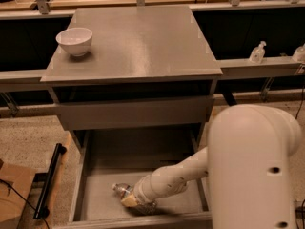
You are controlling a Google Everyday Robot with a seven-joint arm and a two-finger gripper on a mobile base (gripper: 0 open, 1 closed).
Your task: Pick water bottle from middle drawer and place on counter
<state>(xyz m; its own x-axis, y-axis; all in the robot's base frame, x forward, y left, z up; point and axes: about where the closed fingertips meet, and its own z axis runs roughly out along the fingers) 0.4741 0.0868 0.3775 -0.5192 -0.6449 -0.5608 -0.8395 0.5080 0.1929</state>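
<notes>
The water bottle point(121, 190) lies low in the front of the open middle drawer point(143, 156), white cap end pointing left, its body mostly hidden by my gripper. My gripper point(129, 200) reaches down into the drawer from the right and is closing on the water bottle, just above the drawer floor near the front wall. The counter point(138, 42) is the flat grey cabinet top above the drawers.
A white bowl point(74, 40) stands on the counter's left side. The other grey drawer point(133, 112) is shut above the open one. My white arm housing point(252, 171) fills the lower right. A pump dispenser point(258, 52) stands on the right ledge. A black bar point(49, 180) lies on the floor at left.
</notes>
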